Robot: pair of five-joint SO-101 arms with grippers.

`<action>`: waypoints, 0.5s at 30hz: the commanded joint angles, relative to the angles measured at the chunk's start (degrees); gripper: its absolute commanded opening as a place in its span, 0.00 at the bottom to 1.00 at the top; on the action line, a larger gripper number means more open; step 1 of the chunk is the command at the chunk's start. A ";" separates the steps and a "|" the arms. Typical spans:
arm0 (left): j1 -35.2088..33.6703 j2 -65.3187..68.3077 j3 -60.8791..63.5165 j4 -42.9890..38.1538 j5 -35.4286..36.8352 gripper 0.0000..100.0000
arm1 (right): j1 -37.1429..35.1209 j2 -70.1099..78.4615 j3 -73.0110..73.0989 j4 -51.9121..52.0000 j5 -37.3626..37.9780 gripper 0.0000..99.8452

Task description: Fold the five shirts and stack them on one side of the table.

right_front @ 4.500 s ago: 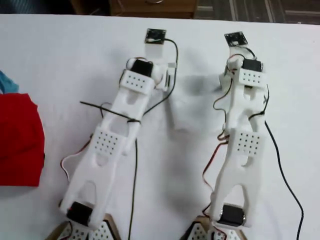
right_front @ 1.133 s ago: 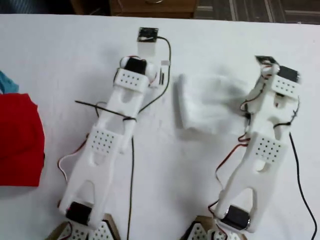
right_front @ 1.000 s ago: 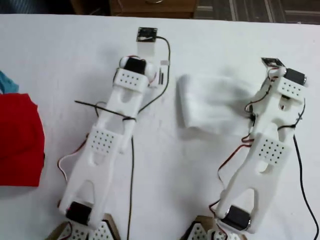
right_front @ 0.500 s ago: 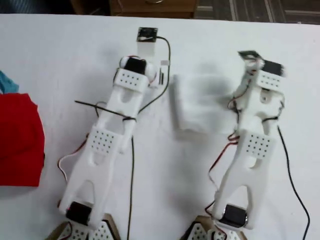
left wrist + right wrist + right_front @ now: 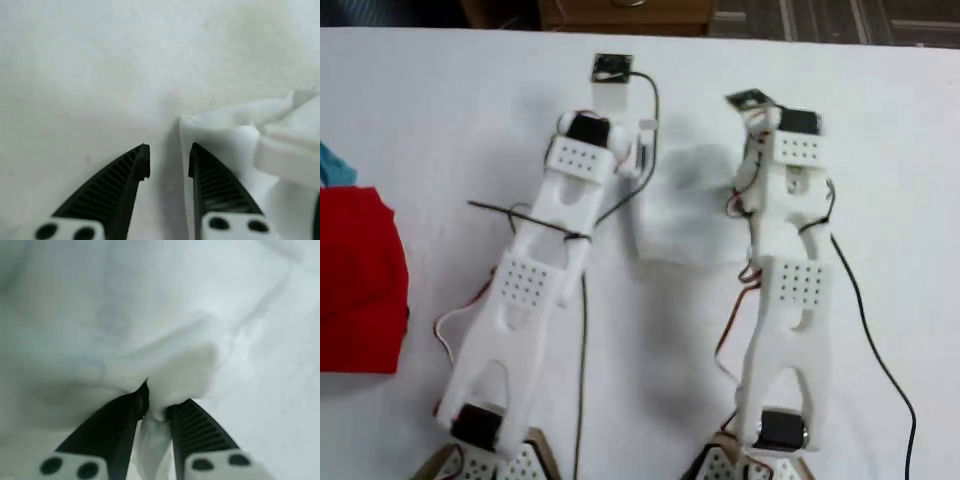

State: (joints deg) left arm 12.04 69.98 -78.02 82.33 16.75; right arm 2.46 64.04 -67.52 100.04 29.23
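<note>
**White shirt mid-fold, stack barely started**

The right gripper [image 5: 156, 407] is clamped on a bunched fold of the white shirt [image 5: 685, 215], which lies between the two arms. The left gripper [image 5: 167, 160] sits slightly parted, just beside the shirt's edge. A red shirt [image 5: 355, 280] lies at the left edge of the table [image 5: 440, 100], with blue cloth [image 5: 330, 165] beyond it. Most of the job looks undone.

A makeshift robotics workroom, I'd say: my printed arms [image 5: 525, 285] trail bare wires [image 5: 584, 350] over a white-covered counter [image 5: 440, 110], a wooden cabinet [image 5: 625, 14] past its far edge
</note>
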 commanded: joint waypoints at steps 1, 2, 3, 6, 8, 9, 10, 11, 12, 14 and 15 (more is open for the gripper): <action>3.60 -1.41 -3.74 5.89 4.31 0.15 | -1.19 -0.84 -2.02 0.04 -0.53 0.02; 4.13 -1.05 -4.97 7.21 5.63 0.15 | -1.27 -0.75 -2.02 0.04 -0.53 0.02; 4.13 -1.05 -6.55 8.00 6.95 0.15 | -1.45 -0.75 -2.02 0.04 -0.53 0.02; 2.73 -1.49 -13.23 11.08 10.90 0.15 | -2.33 -0.57 -2.02 0.04 -0.53 0.02; 2.55 -1.41 -18.59 13.80 11.69 0.15 | -3.47 -0.31 -1.67 -0.84 -0.53 0.02; 2.73 -1.76 -18.15 14.33 11.87 0.15 | -4.00 -0.31 -1.49 -1.27 -0.53 0.02; 2.73 -2.73 -17.71 14.33 11.87 0.15 | -4.44 -0.31 -1.49 -1.54 -0.53 0.02; 2.55 -3.52 -17.80 14.68 11.87 0.15 | -4.88 -0.31 -1.49 -2.07 -0.53 0.02; 2.46 -4.48 -17.63 15.38 11.87 0.15 | -5.05 -0.31 -1.67 -2.33 -0.44 0.02; 2.29 -6.33 -17.89 16.88 12.13 0.15 | -5.14 -0.31 -1.76 -2.68 -0.35 0.02; 2.29 -6.95 -17.80 17.32 12.66 0.15 | -4.97 -0.31 -1.49 -2.86 -0.35 0.02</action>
State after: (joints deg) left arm 14.68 68.66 -93.58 98.42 28.26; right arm -1.41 64.04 -67.52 98.29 29.23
